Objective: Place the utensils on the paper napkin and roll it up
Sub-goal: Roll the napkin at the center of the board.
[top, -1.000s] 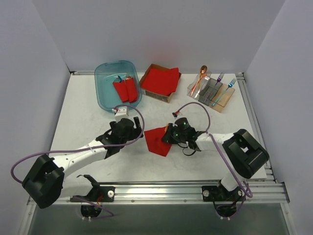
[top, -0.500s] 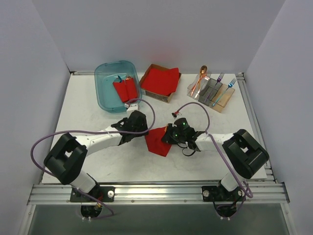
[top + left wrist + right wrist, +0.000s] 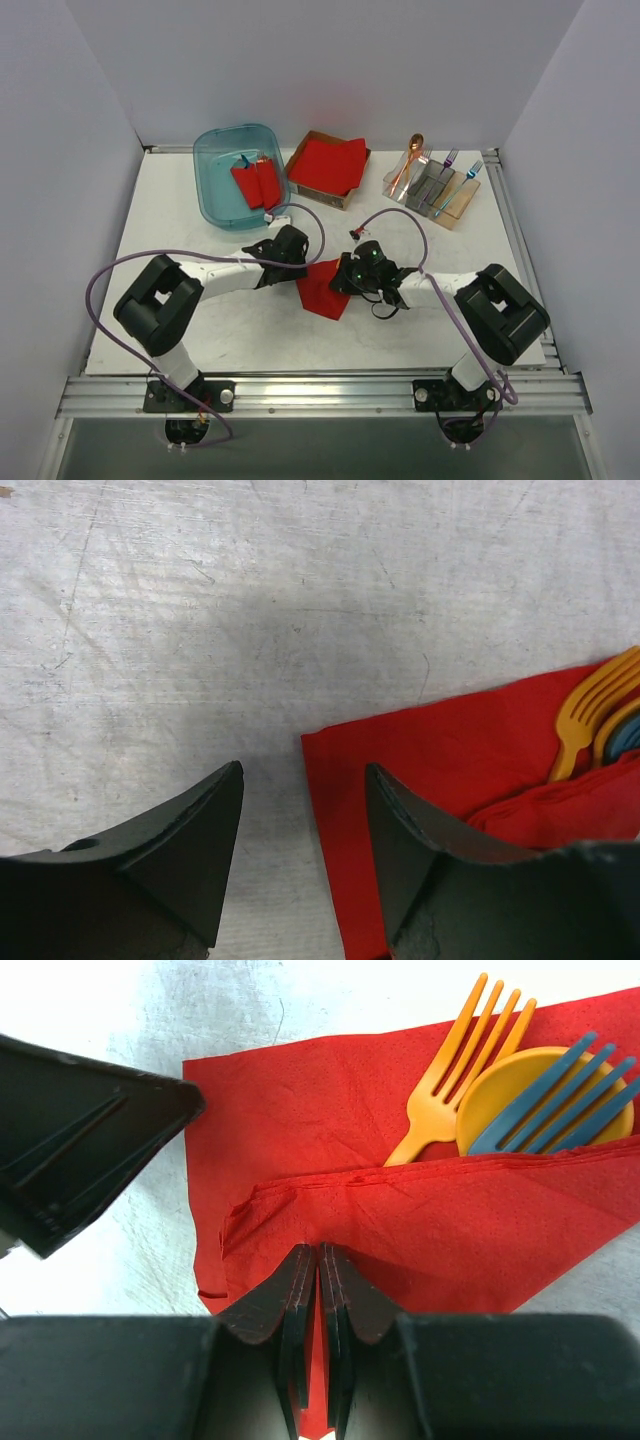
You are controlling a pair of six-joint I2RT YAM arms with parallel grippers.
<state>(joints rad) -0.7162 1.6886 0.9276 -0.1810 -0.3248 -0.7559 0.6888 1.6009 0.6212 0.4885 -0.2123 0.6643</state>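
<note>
Both arms reach low from the near edge toward the desk centre. The right claw, at three o'clock of the paper napkin, is pinched together on its folded flap. The left claw, at ten o'clock, stands apart astride its edge. The utensils lie tucked inside.

Plain pale walls enclose a scuffed white table; aluminium rail along its near edge.

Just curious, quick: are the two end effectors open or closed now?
Left end effector: open, straddling the napkin corner.
Right end effector: closed, tips on the napkin fold.
</note>
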